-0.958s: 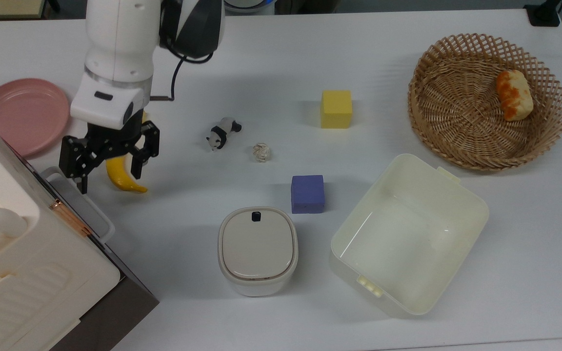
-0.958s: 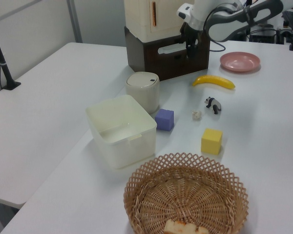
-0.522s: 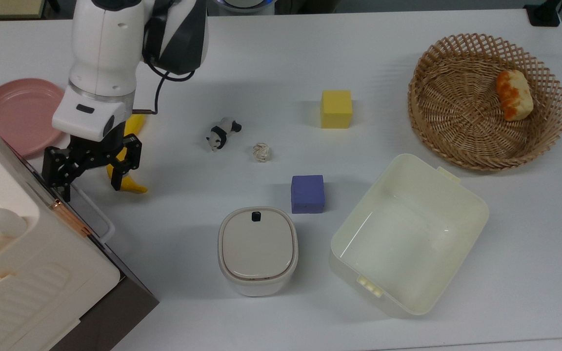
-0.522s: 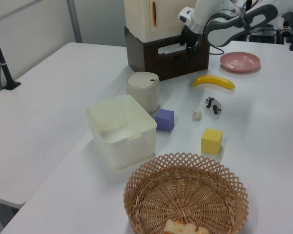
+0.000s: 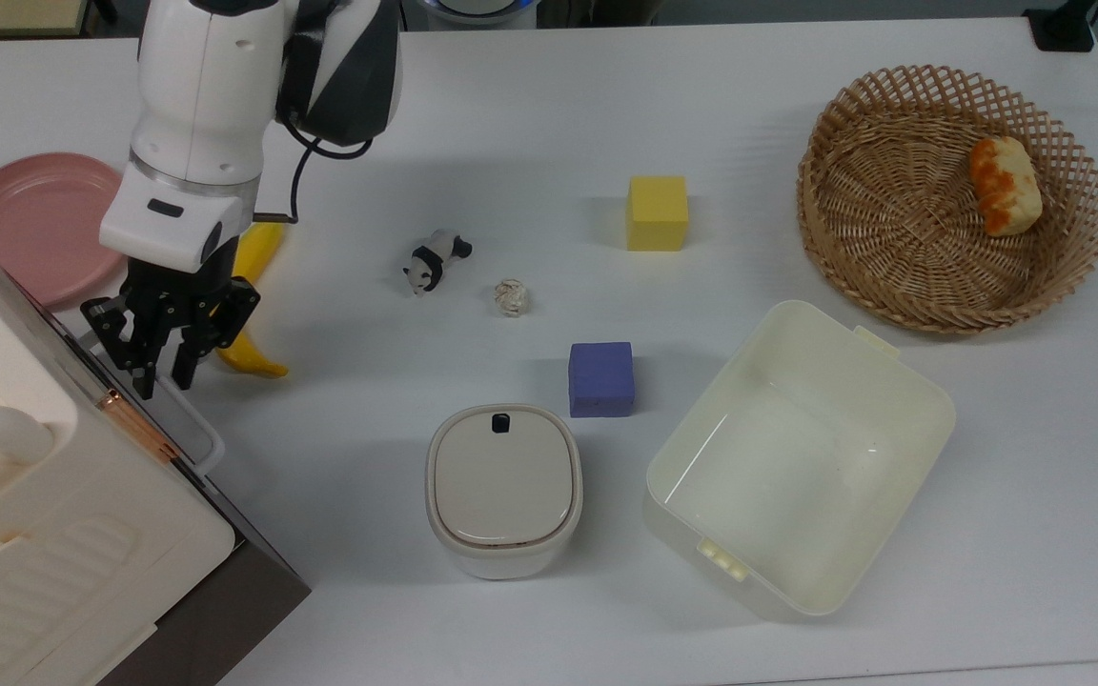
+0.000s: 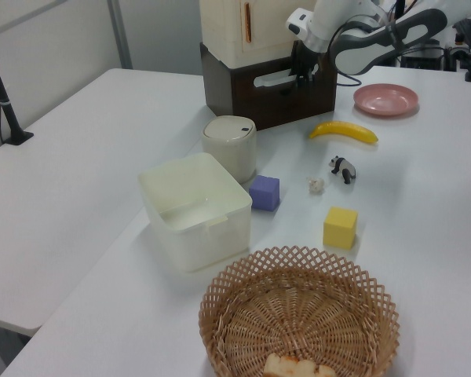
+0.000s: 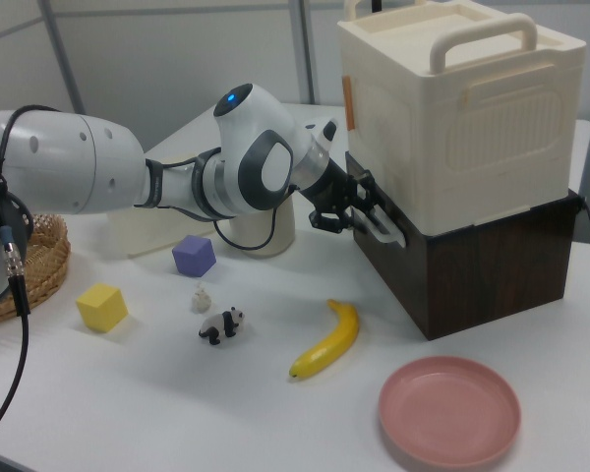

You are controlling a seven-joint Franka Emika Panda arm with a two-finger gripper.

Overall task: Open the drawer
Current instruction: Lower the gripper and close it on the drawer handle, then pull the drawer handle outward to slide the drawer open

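The drawer (image 5: 234, 581) is the dark brown base under the cream cabinet (image 5: 53, 534) at the top view's lower left, and its front panel (image 6: 251, 102) sits flush with the cabinet. A white loop handle (image 5: 198, 427) sticks out from the front. My gripper (image 5: 160, 376) points down at the handle's far end with its black fingers drawn close together around the bar. In the right view the gripper (image 7: 362, 218) is against the handle (image 7: 385, 231), just below the cream cabinet. In the left view the gripper (image 6: 301, 76) is at the right end of the handle (image 6: 268, 77).
A banana (image 5: 249, 286) lies right beside my gripper, with a pink plate (image 5: 30, 224) behind. Further along the table are a lidded bin (image 5: 503, 486), cream tub (image 5: 797, 457), purple cube (image 5: 600, 378), yellow cube (image 5: 657, 212), toy panda (image 5: 435, 259), paper ball (image 5: 511, 297) and wicker basket (image 5: 949, 195).
My gripper moved towards the top view's left, reached the drawer handle, and its wide-open fingers closed on the bar. The drawer has not moved.
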